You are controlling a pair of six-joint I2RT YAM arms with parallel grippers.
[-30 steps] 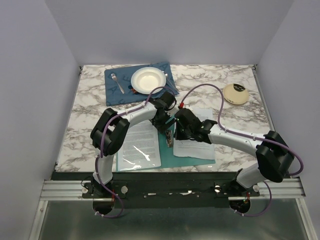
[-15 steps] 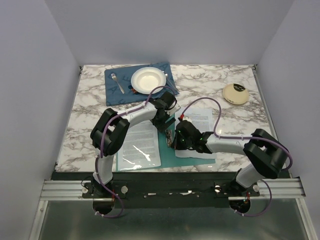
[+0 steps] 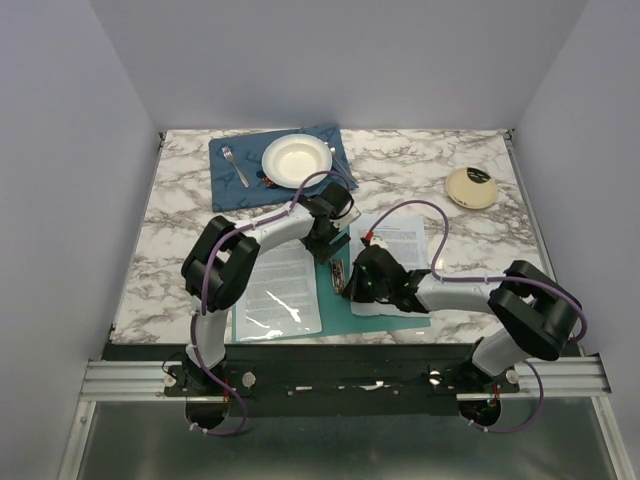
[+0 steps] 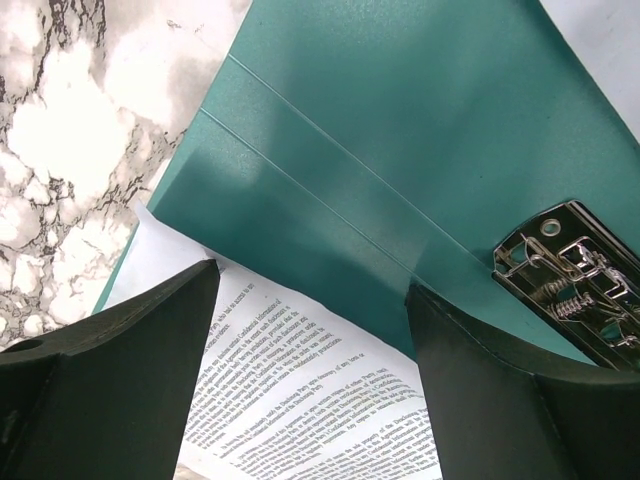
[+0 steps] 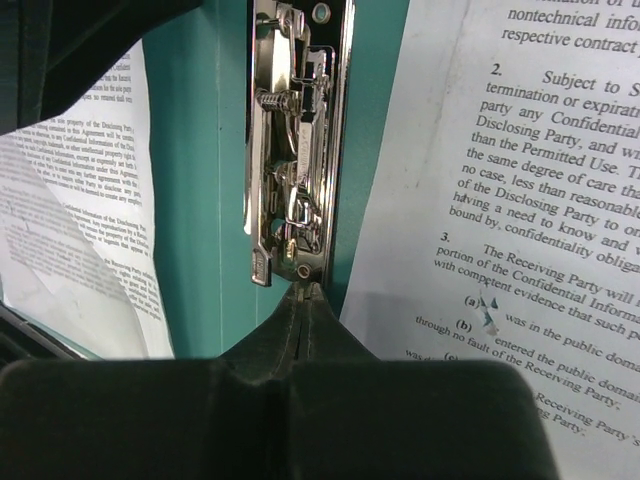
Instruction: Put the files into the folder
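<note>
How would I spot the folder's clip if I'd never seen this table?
On the marble table, find the open teal folder near the front edge. Beside its centre fold sits the clip: shiny silver metal, unlike the flat printed pages either side.

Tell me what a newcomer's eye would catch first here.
The open teal folder lies mid-table by the near edge, with a shiny metal clip on its spine and printed files on both sides. Both arms crowd over it: the right gripper, shut, points its tips at one end of the clip, and the left gripper hangs open above the folder's far part. A white plate on a blue placemat sits at the back, a little left of centre.
</note>
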